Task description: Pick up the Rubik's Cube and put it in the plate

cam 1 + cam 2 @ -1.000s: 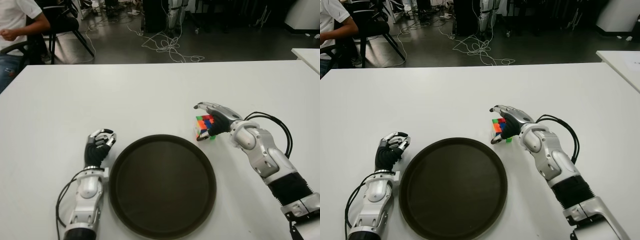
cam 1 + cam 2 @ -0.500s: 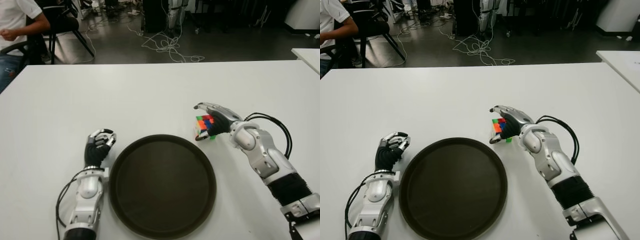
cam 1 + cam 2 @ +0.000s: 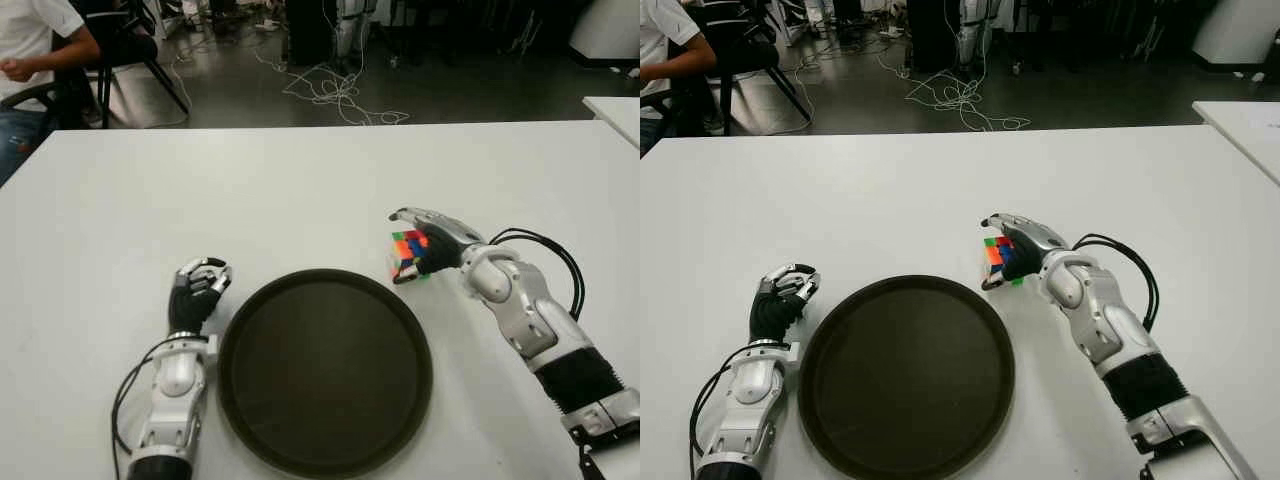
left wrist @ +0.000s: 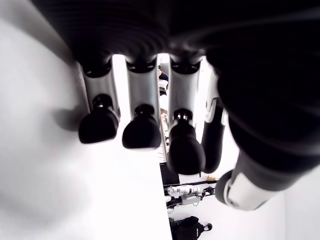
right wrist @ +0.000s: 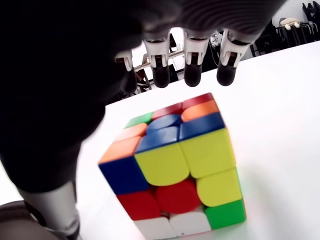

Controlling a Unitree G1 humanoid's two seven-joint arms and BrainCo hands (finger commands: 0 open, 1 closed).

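The Rubik's Cube (image 3: pixel 407 252) stands on the white table (image 3: pixel 250 190) just past the far right rim of the dark round plate (image 3: pixel 232 335). My right hand (image 3: pixel 400 245) reaches around it from the right. Its fingers (image 5: pixel 192 75) stretch out above and past the cube's top without touching, and the thumb (image 5: pixel 55 210) hangs beside the cube's plate side. The cube (image 5: pixel 175 165) sits flat on the table, with no finger pressing on it. My left hand (image 3: pixel 200 285) shows left of the plate, its fingers (image 4: pixel 142 132) curled on nothing.
A seated person (image 3: pixel 40 40) and a chair are beyond the table's far left corner. Loose cables (image 3: pixel 335 95) lie on the floor behind. Another white table (image 3: pixel 615 110) shows at the right edge.
My right forearm has shifted very slightly. The cube, the plate and my left hand stay where they were.
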